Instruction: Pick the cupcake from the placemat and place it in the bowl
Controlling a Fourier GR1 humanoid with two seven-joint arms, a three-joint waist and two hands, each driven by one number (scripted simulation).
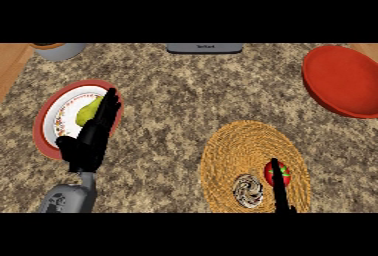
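left robot hand (92, 136): fingers straight, open, holds nothing, rests over the right edge of the plate.
right robot hand (278, 192): only thin dark fingers show at the lower edge; open or closed, cannot tell; no hold on anything visible.
cupcake (249, 190): on the placemat, just left of the right robot hand, swirled top facing up, not lifted.
placemat (251, 145): round woven straw, under the right robot hand; carries the cupcake and a tomato (277, 173).
tomato: red, green stem, touching or behind the right fingers.
bowl (341, 80): red, far up and right of the right robot hand, nothing inside.
plate (53, 122): red rim, patterned centre, holds a green pear (88, 111) partly under the left fingers.
counter (177, 100): speckled stone.
top edge: grey pot (60, 49) well above the left robot hand, grey appliance (204, 48) at centre.
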